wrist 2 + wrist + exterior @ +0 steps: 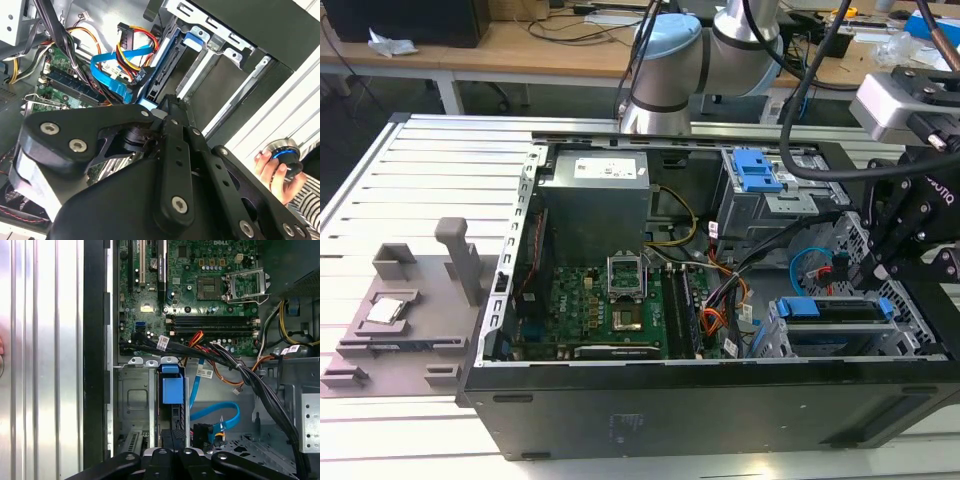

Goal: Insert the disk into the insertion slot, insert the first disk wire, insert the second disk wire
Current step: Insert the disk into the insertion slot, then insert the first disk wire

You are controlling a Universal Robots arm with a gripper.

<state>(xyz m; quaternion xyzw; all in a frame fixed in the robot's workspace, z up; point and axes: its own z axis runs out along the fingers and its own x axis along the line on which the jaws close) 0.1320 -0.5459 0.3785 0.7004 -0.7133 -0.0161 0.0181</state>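
The disk (832,308) in its bright blue frame sits on edge inside the insertion slot (776,338), the silver-grey cage at the exterior view's lower right. My black gripper (880,272) hangs just above the disk's outer end. In the first wrist view the blue frame (172,388) lies in the cage (132,400) straight ahead of my gripper (172,454), whose fingers are shut together. In the second wrist view my gripper (159,102) meets the disk's (167,62) near end. A blue flat wire (112,75) and a yellow-red-black wire plug (131,47) hang loose beside it.
The open computer case holds a green motherboard (620,300), a grey power supply (595,195) and a bay with blue latches (758,170). A grey fixture (405,310) lies on the ribbed table. A person's hand (277,170) holds a blue-ringed device near the case.
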